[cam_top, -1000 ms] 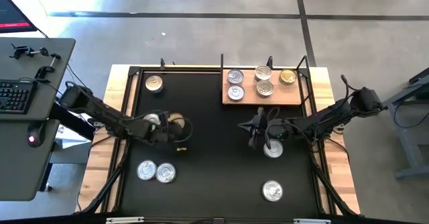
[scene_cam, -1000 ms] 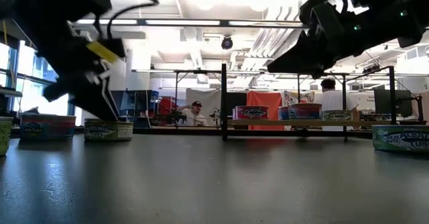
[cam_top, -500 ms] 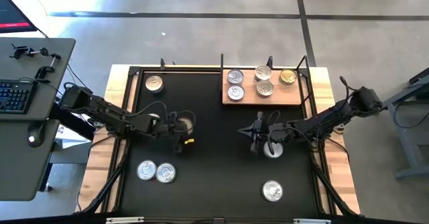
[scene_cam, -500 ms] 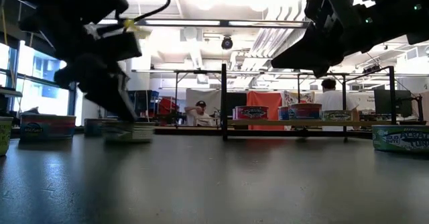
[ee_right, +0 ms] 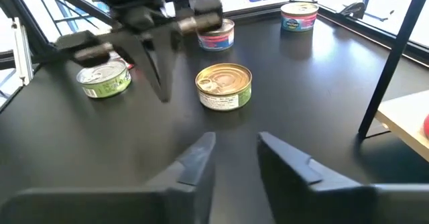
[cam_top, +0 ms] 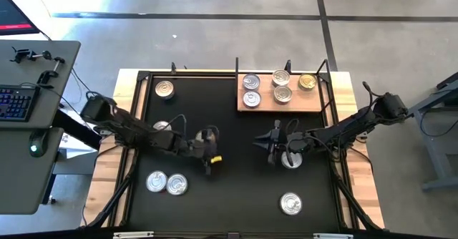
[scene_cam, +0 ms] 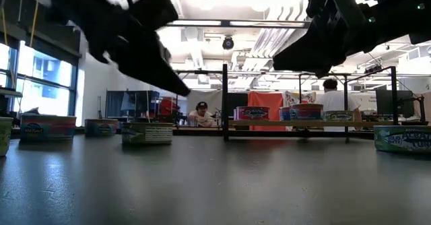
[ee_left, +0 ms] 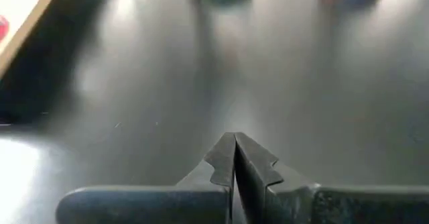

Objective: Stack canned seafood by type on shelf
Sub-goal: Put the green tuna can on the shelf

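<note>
A gold-topped can stands on the black table near its middle. My left gripper is shut on nothing, just on the near side of that can and apart from it. My right gripper hovers open to the can's right, pointing at it, with nothing between its fingers. A silver-topped can sits under the right wrist. The wooden shelf at the far right carries several cans, one of them gold-topped.
Loose cans stand at the far left, beside the left arm, as a pair at the near left, and at the near right. Black frame posts rise by the shelf.
My left gripper has gone toward the table's right edge and a little nearer, and has tipped up from steeply down toward level. The gold-topped can has slid along the table toward the right and stays upright. My right arm has kept still.
</note>
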`<state>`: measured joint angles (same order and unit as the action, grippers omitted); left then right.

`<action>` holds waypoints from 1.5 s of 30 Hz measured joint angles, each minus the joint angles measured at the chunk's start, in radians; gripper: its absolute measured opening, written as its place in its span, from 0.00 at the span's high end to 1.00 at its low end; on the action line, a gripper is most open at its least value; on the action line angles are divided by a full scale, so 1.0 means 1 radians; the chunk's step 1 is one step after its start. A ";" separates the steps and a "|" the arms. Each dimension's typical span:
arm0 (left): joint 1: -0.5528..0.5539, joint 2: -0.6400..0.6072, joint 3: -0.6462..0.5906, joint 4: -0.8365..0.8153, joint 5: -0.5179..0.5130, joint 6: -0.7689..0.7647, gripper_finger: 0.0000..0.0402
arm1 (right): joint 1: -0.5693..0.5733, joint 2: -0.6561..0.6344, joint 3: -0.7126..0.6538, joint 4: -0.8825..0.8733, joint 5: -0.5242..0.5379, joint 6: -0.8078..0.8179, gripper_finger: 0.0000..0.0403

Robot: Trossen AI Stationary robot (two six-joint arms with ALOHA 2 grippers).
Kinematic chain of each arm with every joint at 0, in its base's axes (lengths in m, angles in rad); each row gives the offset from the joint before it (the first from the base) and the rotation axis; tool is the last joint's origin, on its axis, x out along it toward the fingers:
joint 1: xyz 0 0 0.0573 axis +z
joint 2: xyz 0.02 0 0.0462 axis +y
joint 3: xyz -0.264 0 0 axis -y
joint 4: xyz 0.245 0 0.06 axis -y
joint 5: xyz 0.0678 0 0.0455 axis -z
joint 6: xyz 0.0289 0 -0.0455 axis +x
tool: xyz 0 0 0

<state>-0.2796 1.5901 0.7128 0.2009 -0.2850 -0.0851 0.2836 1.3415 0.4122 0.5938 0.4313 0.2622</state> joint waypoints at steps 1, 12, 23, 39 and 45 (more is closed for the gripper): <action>-0.012 -0.016 0.032 -0.103 -0.028 0.013 1.00 | 0.000 0.000 0.000 0.001 0.000 0.000 0.70; 0.050 -0.057 0.094 -0.680 -0.181 -0.197 0.98 | 0.000 0.000 0.000 0.004 -0.002 0.003 0.57; 0.110 0.038 0.099 -0.015 0.192 -0.077 0.99 | 0.000 0.000 0.000 0.011 -0.001 0.003 0.57; 0.027 0.209 0.114 0.033 0.195 0.334 0.64 | 0.000 0.000 0.000 -0.010 0.002 0.003 0.57; 0.038 0.249 0.118 0.070 0.138 0.292 0.73 | 0.000 0.000 0.000 -0.010 0.002 -0.002 0.57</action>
<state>-0.2413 1.8393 0.8310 0.2706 -0.1473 0.2073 0.2832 1.3418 0.4122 0.5842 0.4330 0.2606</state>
